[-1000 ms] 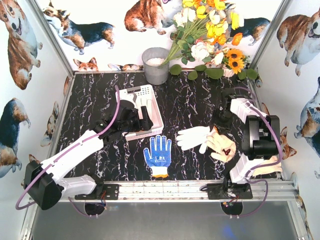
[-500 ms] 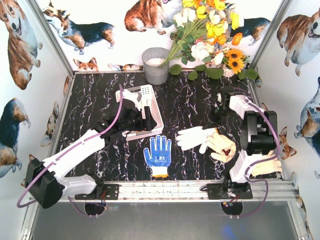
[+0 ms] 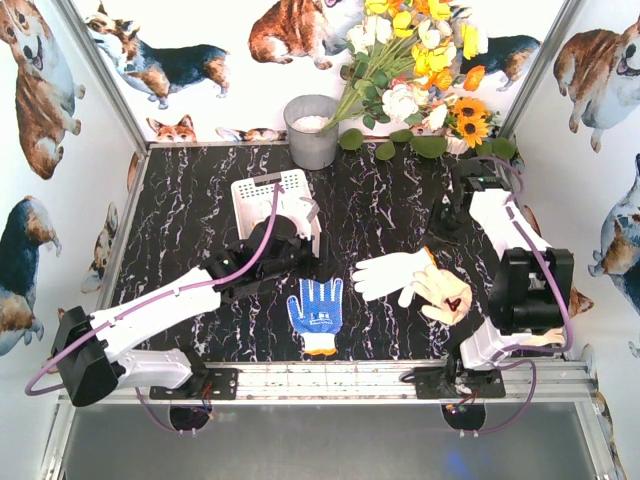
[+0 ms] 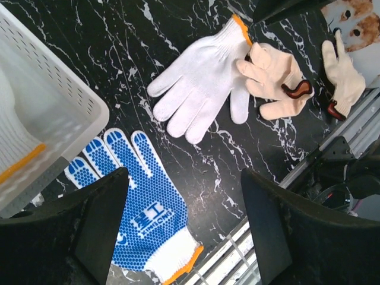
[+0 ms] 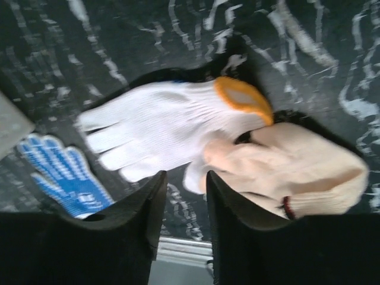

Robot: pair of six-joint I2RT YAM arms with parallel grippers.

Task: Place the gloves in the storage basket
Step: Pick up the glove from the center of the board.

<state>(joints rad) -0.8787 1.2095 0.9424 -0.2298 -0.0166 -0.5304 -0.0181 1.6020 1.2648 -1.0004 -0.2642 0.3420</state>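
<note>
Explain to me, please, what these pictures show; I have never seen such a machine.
Two robot arms are bolted at the near edge of a black marble table. One picture looks down from above; the other two come from a camera on each wrist, so the dark shapes at the bottom are that arm's own fingers. On the table lie a blue-dotted glove, a white glove and beige gloves. The white storage basket holds a knit glove with an orange stripe. The left gripper is open and empty near the basket. The right gripper, jaws narrowly apart, holds nothing and looks down on the white and beige gloves.
</note>
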